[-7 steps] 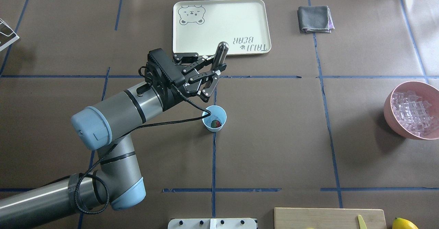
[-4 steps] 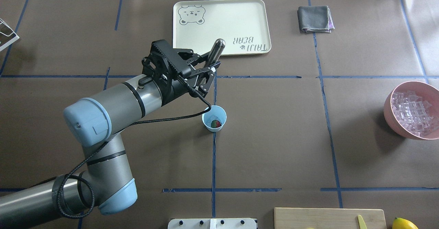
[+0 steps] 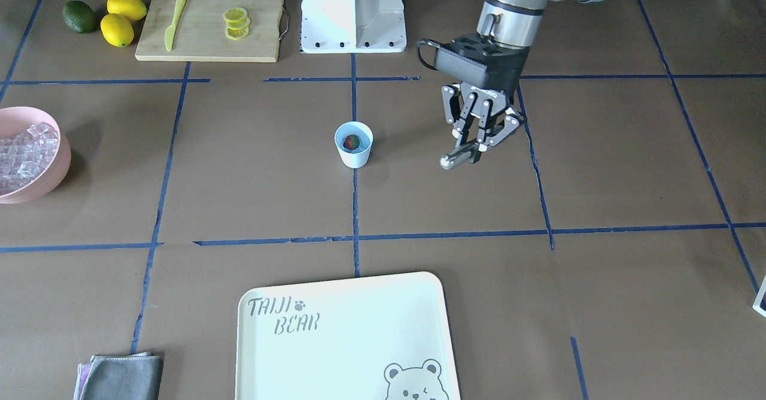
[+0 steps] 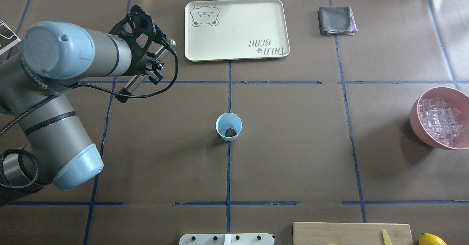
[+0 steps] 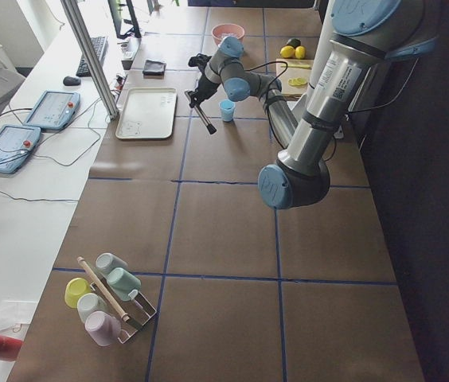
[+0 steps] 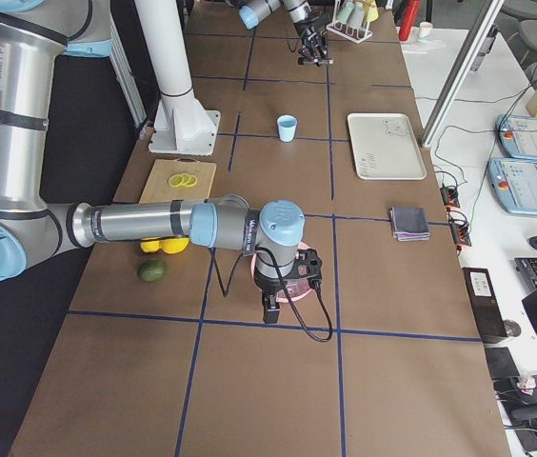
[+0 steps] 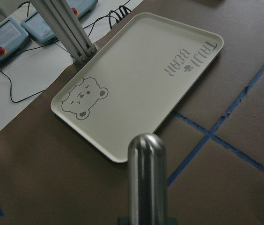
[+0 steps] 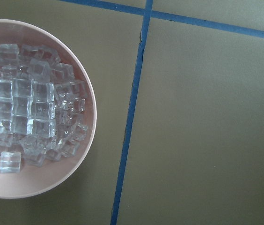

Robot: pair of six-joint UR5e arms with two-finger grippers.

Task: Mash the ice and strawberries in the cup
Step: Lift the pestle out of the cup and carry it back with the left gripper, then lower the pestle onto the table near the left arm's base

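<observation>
The light-blue cup (image 4: pixel 229 126) stands at the table's middle, also in the front view (image 3: pixel 353 144). A red strawberry (image 4: pixel 231 132) lies in it beside a pale ice cube (image 4: pixel 229 121). More ice (image 4: pixel 439 117) fills the pink bowl (image 4: pixel 416 117) at the right; the right wrist view looks down on it (image 8: pixel 29 117). My left gripper (image 4: pixel 151 68) is shut on a metal rod (image 4: pixel 131 84), well to the left of the cup and above the table. My right gripper (image 6: pixel 278 286) hangs over the pink bowl; it is open.
A cream bear tray (image 4: pixel 238 28) lies at the back centre, a grey cloth (image 4: pixel 335 20) to its right. A cutting board (image 3: pixel 209 23) with lemon slices and a yellow knife, two lemons (image 3: pixel 116 29) and an avocado (image 3: pixel 79 17) sit near the robot's base.
My left arm has swung to the left and back with the metal rod, away from above the cup. The cup and strawberry have not moved.
</observation>
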